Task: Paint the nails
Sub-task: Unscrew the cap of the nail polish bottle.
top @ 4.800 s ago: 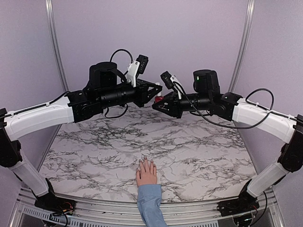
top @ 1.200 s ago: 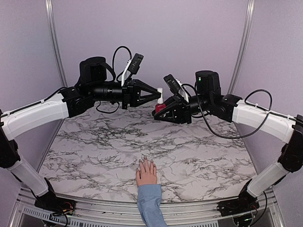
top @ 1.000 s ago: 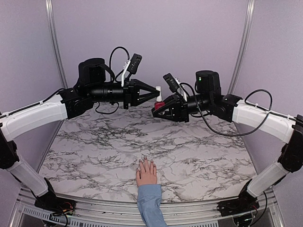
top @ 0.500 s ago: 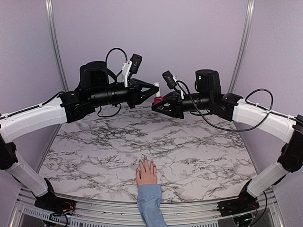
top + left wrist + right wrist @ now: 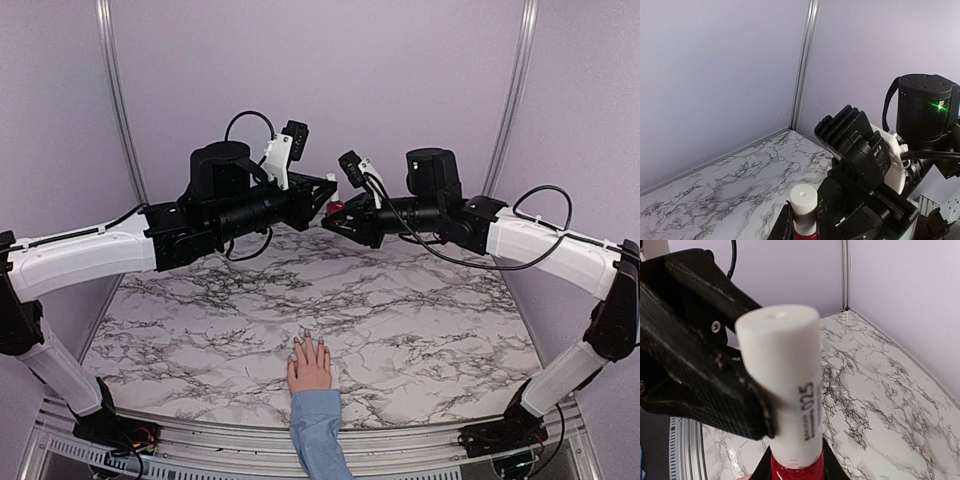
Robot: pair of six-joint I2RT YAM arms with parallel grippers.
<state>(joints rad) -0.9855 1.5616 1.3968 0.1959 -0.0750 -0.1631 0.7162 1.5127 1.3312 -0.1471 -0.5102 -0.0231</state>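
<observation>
Top external: one red polish bottle (image 5: 338,208) high above marble table (image 5: 420,300), right gripper (image 5: 333,221) clamped on base, left gripper (image 5: 326,197) clamped on white cap (image 5: 804,202). One pink hand (image 5: 310,366) flat at table's near edge, nails (image 5: 307,343) too small to count.

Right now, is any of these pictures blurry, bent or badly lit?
Top external view: soft, even light, sharp, though the wide lens splays the silver corner posts. Right wrist view: the white cylindrical cap on the dark red polish bottle looms huge, print readable. Left wrist view: sharp, one green indicator light glowing.
</observation>
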